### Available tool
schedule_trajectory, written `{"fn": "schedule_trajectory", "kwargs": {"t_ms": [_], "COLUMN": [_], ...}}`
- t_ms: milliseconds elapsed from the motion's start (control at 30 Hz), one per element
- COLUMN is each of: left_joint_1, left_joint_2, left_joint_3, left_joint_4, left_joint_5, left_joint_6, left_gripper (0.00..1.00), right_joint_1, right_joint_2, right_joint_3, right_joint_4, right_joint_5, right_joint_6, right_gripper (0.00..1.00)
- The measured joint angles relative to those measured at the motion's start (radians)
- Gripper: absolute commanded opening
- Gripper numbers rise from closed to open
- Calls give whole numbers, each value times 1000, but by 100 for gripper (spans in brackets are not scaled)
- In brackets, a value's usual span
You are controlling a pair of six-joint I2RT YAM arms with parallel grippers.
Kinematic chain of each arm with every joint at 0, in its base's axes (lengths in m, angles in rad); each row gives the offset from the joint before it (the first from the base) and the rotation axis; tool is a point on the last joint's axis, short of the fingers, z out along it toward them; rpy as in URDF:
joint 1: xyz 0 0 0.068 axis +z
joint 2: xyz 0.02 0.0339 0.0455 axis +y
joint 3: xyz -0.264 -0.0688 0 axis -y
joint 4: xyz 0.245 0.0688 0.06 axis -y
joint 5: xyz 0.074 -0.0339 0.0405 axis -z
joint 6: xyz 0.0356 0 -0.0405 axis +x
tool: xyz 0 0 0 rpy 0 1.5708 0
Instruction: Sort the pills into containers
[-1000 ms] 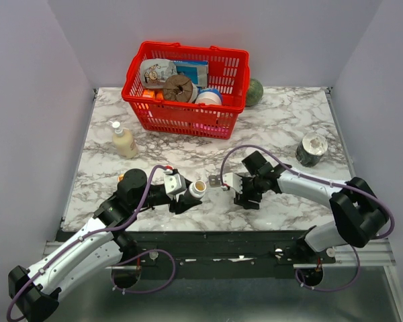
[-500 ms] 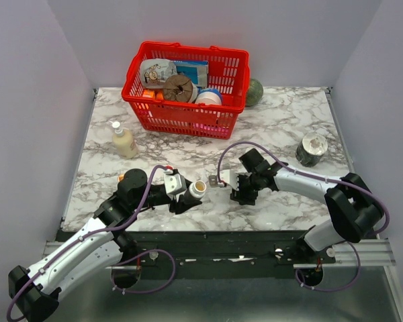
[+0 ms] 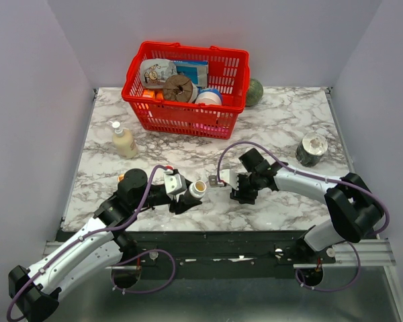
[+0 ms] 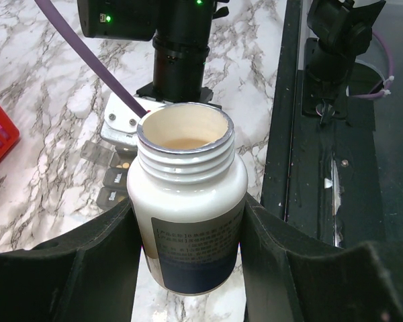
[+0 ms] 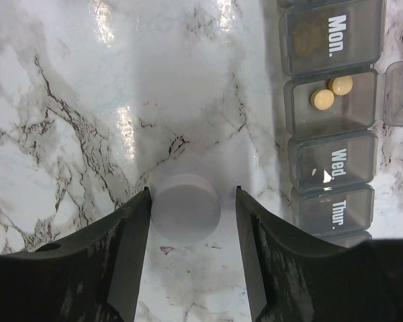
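two grippers, both mine. my left gripper (image 4: 187, 221) is clamped on one white bottle (image 4: 188, 168), a finger on each flank. the bottle stands upright with its neck uncapped. inside i see only a tan bottom, and whether pills lie there i cannot tell.

my right gripper (image 5: 192, 200) hangs low over the marble table (image 5: 67, 100), with one round white cap (image 5: 185, 209) lying flat between its fingers (image 5: 131, 261). the jaws stand partly apart: one finger is at the cap's edge, and a sliver of marble shows between the cap and the other finger, so nothing is gripped there.

one pill organiser (image 5: 330, 133), a dark grey strip, lies on the table just beside the cap, near the front edge and between my two grippers. from the right wrist i count four whole compartments:
- mon., lid down, with something brownish and dim beneath it
- the next one, its lid (image 5: 399, 94) standing open, with two tan pills (image 5: 320, 99) inside, just beside each other
- wed., shut, with a pale speck behind the lid
- thur., shut, contents not readable

farther back:
- one red basket (image 3: 181, 119) piled with packets and tubs i cannot count
- one cream squeeze bottle (image 3: 124, 142) upright, left of the basket
- one dark can (image 3: 312, 149) with a silvery top, off to the right
- one green round thing (image 3: 255, 92) behind the basket's right corner
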Motion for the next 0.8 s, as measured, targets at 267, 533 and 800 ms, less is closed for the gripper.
{"fn": "schedule_trajectory", "kwargs": {"t_ms": [267, 533, 800], "left_joint_1": [0, 0, 0], "left_joint_2": [5, 7, 7], "left_joint_3": [0, 0, 0], "left_joint_4": [0, 0, 0], "left_joint_5": [0, 0, 0], "left_joint_6": [0, 0, 0], "left_gripper": [0, 0, 0], "right_joint_1": [0, 0, 0], "right_joint_2": [0, -1, -5], "right_joint_3": [0, 0, 0], "right_joint_4": [0, -3, -15], "right_joint_5": [8, 10, 11], "right_joint_6": [0, 0, 4], "right_gripper": [61, 61, 62]}}
